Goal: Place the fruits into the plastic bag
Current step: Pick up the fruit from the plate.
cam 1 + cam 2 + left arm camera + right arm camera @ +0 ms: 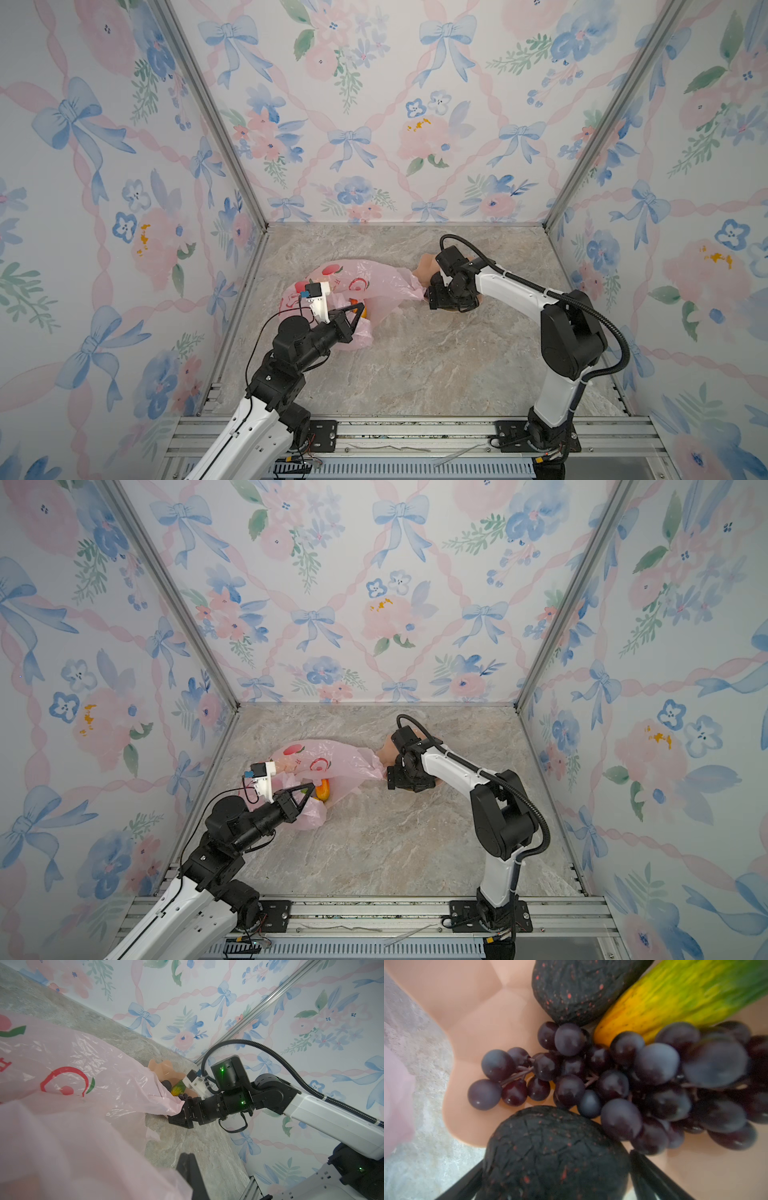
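Marble-patterned tabletop [415, 365] floors a flower-papered booth, and the coming move turns on what sits inside the jaws of the right arm [511, 291]. These jaws stand wide apart, one on each side of a black bumpy fruit [554, 1153], which lies squarely between them. No contact can be made out, so it reads as straddled rather than gripped. The fruit looks rounded and its near end is cut off from view, so its long axis cannot be told.

Just past it, touching or nearly so, lie the dark grapes [623, 1076], the bunch running roughly parallel to the line from jaw to jaw. Beyond them sit a second black piece [577, 987] and a green-and-yellow mango [685, 997]. All of these are in the peach dish [483, 1012], whose scalloped wall rises close beside one jaw.

Farther off, a tail of the plastic bag [374, 282] reaches just beside these jaws, on the side towards the left arm [299, 340]. The bag's mouth is well apart from them, with part of the bag lying between. There the left jaws are closed together, seemingly pinching the film to hold the rim up, and an orange-yellow fruit [323, 789] already lies just inside.

The right arm is much the nearer to the dish. Closing could catch a grape, but once the fruit clears the dish wall, the way to the bag's mouth looks open.
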